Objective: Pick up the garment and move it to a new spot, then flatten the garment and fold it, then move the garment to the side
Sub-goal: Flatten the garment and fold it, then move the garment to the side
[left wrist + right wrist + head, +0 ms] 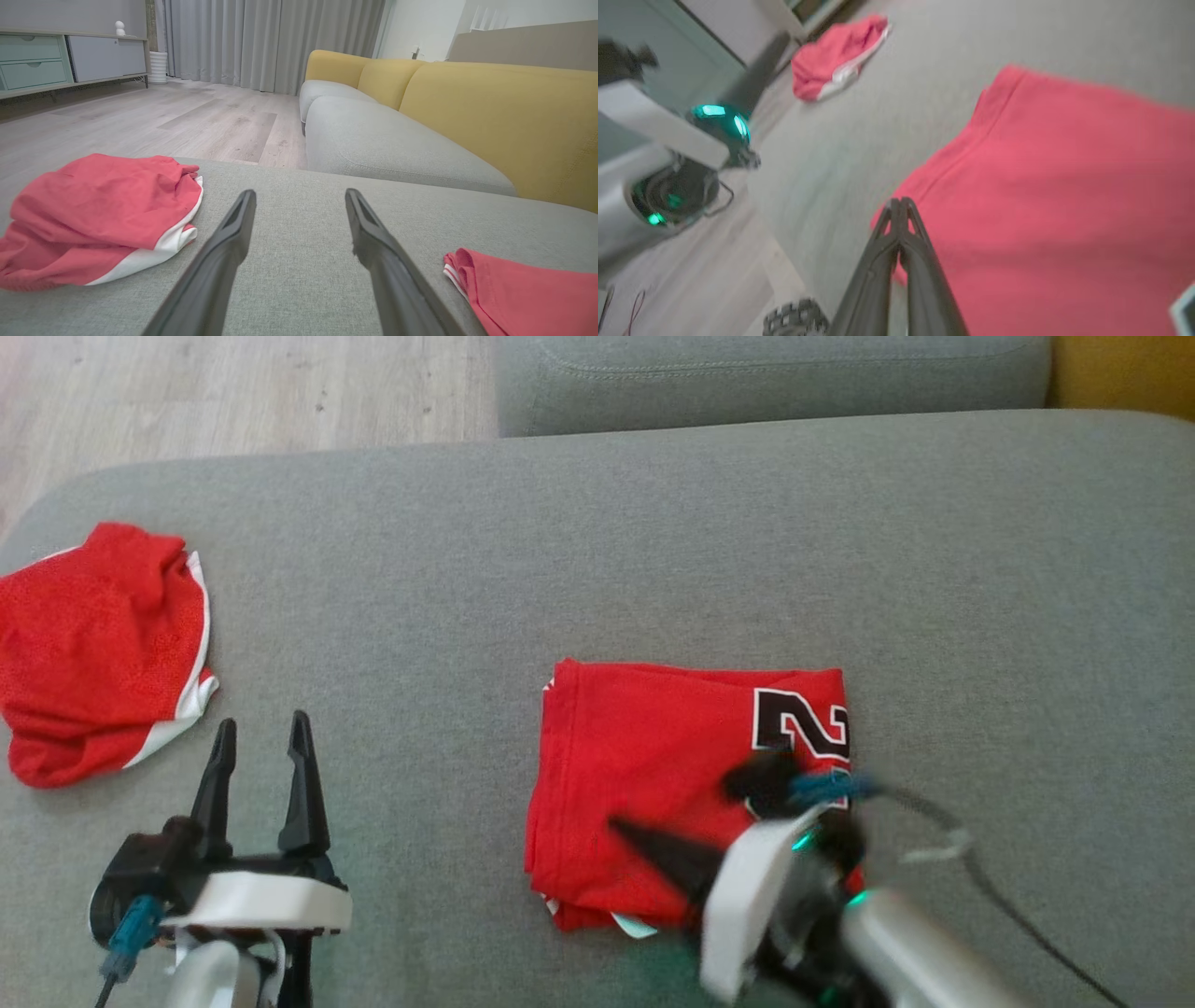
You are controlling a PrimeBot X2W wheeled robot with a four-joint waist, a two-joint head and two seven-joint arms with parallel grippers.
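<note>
The garment [653, 756], a red jersey with a dark number, lies folded into a rectangle in the middle of the grey sofa seat [747, 541]. My right gripper [621, 826] is blurred and hangs over the jersey's near-right part. In the right wrist view its fingers [900, 201] are pressed together with nothing between them, the tips just over the edge of the red cloth [1064, 186]. My left gripper [261, 728] rests open at the lower left with nothing in it. Its fingers [299, 193] point across bare cushion, and a corner of the jersey [528, 294] shows to their right.
A crumpled red and white garment [93, 644] lies at the seat's left end, just left of my left gripper [93, 210]. Another grey cushion [766, 373] and a yellow backrest [490, 107] lie beyond. Wood floor [233, 392] starts past the seat's far-left edge.
</note>
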